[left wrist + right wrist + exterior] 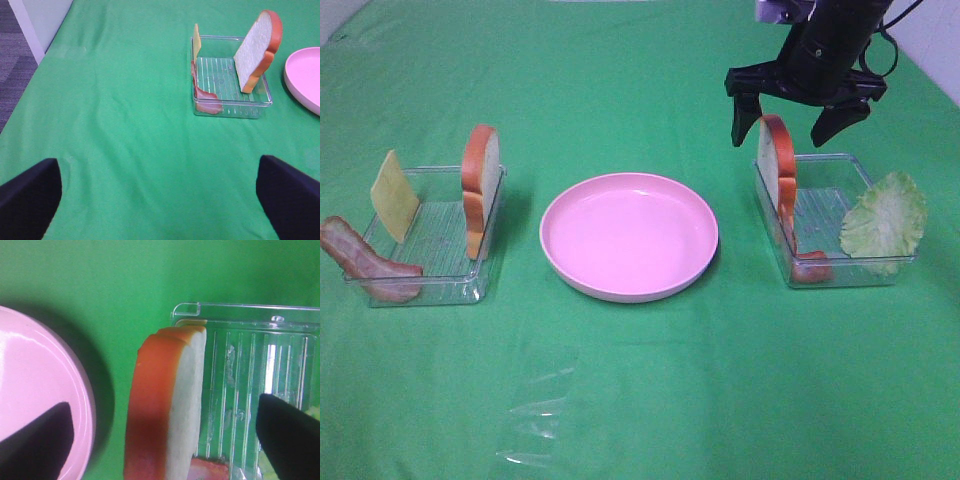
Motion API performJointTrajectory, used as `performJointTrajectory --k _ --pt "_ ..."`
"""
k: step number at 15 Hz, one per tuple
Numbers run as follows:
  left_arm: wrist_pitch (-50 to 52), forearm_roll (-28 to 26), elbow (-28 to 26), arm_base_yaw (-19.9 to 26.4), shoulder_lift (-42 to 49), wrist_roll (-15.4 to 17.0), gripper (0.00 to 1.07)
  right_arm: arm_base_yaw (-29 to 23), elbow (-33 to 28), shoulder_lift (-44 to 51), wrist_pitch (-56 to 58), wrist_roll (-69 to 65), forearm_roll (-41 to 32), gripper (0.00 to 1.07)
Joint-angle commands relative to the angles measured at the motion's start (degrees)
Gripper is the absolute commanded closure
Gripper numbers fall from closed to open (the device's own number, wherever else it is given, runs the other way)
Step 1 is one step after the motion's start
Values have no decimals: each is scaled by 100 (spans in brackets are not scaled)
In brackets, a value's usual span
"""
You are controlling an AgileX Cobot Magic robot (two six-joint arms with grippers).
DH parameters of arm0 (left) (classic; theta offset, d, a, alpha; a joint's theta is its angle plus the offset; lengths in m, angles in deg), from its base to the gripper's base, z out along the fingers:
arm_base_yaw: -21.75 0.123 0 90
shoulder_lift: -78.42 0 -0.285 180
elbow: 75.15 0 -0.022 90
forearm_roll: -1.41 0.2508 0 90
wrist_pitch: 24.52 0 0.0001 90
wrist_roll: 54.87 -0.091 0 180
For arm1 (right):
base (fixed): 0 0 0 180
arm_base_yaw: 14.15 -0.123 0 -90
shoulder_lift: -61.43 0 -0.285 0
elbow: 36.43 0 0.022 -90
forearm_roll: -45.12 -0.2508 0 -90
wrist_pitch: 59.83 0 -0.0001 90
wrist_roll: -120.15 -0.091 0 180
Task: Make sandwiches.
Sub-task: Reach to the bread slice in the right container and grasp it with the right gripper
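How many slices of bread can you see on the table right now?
2. The left slice stands on edge in the left tray, by its wall nearest the plate; the right slice stands in the right tray, also plate-side. No others seem hidden.

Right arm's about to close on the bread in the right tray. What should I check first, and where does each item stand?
1. Right gripper open: ok.
2. Fingers either side of the bread slice: ok, per the right wrist view.
3. Slice standing on edge in the right tray: ok.
4. Pink plate bare for the drop: ok.
5. Left gripper out of the way, open over the cloth: ok.
6. Tomato at the slice's foot free of it: cannot tell.
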Motion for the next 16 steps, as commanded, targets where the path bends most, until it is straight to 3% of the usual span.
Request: performJointTrajectory --k 1,4,5,6,7,11,13,16 --pt "11 0 11 -23 17 0 7 -11 23 -149 -86 -29 -52 14" --pt "11 0 11 -23 17 0 7 -11 23 -206 -86 0 -46 25" --pt "11 0 11 -23 17 0 7 -11 23 -206 -40 0 6 45" --pt "11 0 11 -23 17 0 7 -11 23 -206 -40 0 6 45" --pt "11 0 11 -23 17 0 7 -11 23 -206 34 0 57 65" --pt "11 0 11 -23 17 0 7 -11 23 -206 126 40 86 95" --pt "11 0 11 -23 17 0 7 -11 23 -206 155 40 149 106" --pt "11 0 11 -23 17 0 7 -11 120 -160 304 80 292 107"
